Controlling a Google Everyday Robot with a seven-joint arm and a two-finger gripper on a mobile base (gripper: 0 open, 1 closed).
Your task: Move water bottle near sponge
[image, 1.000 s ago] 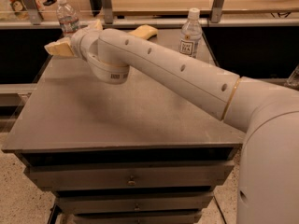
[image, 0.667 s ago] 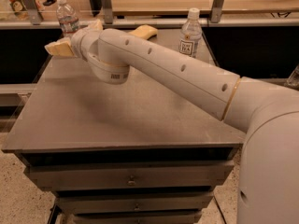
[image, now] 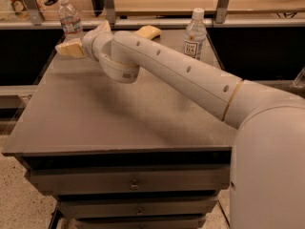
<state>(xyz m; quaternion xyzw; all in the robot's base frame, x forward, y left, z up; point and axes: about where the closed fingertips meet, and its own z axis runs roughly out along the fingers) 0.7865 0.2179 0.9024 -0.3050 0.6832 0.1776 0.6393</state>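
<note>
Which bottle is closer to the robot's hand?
The small ribbed bottle with the red-and-white band, back left; the hand is right beside it. The taller dark-labelled bottle stands far right.

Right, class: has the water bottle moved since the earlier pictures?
No. The water bottle stands at the same back-left corner of the table as before, with the gripper just in front of it.
</note>
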